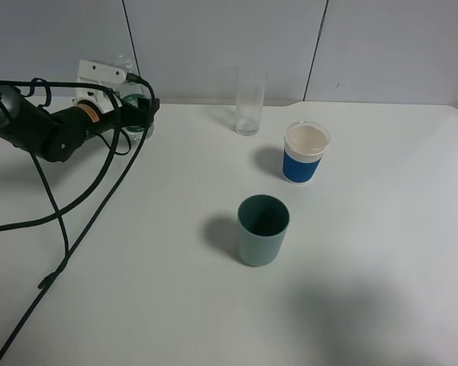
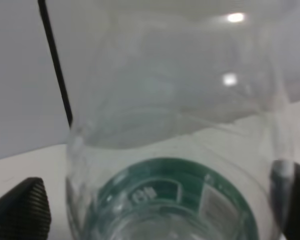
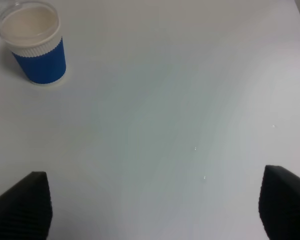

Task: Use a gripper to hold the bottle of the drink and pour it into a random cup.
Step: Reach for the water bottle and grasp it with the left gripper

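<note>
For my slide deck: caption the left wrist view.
Clear, green-labelled drink bottle fills the frame between the left jaws, white table behind.

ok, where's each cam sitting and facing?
Exterior high: mounted high, looks down on the table; shows left arm, left claw around the bottle.
Left wrist: on left arm, looks along the claw at the bottle close up; both fingertips show.
Right wrist: behind the open right claw, looks down at table and blue-and-white cup.
Shared: bottle, exterior and left wrist; blue-and-white cup, exterior and right wrist.

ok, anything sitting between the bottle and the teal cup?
Nothing. In the exterior high view, the stretch of table between the bottle and the teal cup is bare.
</note>
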Motion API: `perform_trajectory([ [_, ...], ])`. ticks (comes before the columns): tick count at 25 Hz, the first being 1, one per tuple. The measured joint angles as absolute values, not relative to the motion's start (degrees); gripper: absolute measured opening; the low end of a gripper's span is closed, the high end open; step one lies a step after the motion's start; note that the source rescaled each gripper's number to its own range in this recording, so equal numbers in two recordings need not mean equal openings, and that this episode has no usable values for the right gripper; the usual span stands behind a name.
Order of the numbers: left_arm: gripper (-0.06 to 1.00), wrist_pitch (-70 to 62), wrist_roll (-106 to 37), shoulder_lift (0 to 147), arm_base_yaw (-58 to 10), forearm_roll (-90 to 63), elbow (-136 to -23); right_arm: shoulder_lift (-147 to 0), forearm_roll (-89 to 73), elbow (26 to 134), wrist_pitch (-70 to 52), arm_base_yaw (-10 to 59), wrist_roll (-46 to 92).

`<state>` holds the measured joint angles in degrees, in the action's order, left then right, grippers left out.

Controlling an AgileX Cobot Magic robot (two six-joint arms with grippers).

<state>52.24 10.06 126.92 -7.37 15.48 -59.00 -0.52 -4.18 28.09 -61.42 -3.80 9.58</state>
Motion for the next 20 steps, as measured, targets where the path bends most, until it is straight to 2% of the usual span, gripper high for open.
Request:
perform_trajectory([
  [15, 0.73, 52.6, 11.7, 129.5, -7.4, 16.7, -61.3, -0.5, -4.2, 28.1, -61.4, -3.8, 9.6],
  [17, 0.63, 52.6, 12.0, 129.5, -7.4, 16.7, -61.4, -0.5, -4.2, 28.1, -61.4, -3.8, 9.6],
  [18, 0.53, 52.6, 12.2, 129.5, -7.4, 16.7, -61.4, -0.5, -4.2, 28.1, -61.4, -3.8, 9.6],
  [20, 0.25, 52.6, 13.1, 129.5, -7.4, 16.8, -61.5, -0.5, -4.2, 28.1, -61.4, -3.8, 9.6],
])
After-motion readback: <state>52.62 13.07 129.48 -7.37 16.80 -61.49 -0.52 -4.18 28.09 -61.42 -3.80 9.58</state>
